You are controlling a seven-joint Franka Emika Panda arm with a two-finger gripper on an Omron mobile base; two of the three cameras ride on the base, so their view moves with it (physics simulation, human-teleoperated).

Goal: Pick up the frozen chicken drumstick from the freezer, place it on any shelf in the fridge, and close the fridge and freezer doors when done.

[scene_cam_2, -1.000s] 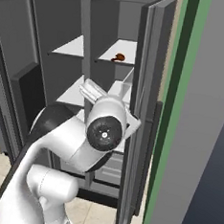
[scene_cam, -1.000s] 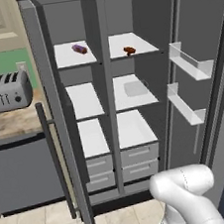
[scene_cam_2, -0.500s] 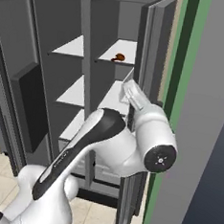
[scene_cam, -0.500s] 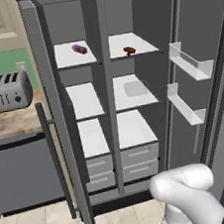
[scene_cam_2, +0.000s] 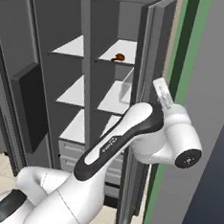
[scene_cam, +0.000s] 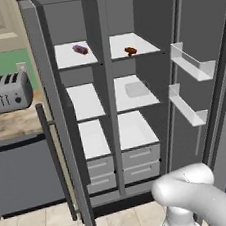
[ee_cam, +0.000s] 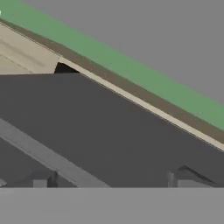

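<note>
With the drumstick point(scene_cam: 130, 50) on the top fridge shelf point(scene_cam: 141, 44) at 12 o'clock, the spread, empty claw point(ee_cam: 112, 178) faces the fridge door point(scene_cam_2: 149, 64), likely to shut it

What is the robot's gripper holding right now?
Nothing. The gripper is open, its tips wide apart in front of a grey door with nothing between them. The brown drumstick lies on the top fridge shelf.

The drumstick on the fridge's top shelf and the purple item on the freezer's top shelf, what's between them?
In the left base view, the grey vertical divider separating the two compartments stands between the drumstick and the purple item; the shelf surfaces between them are otherwise bare.
</note>
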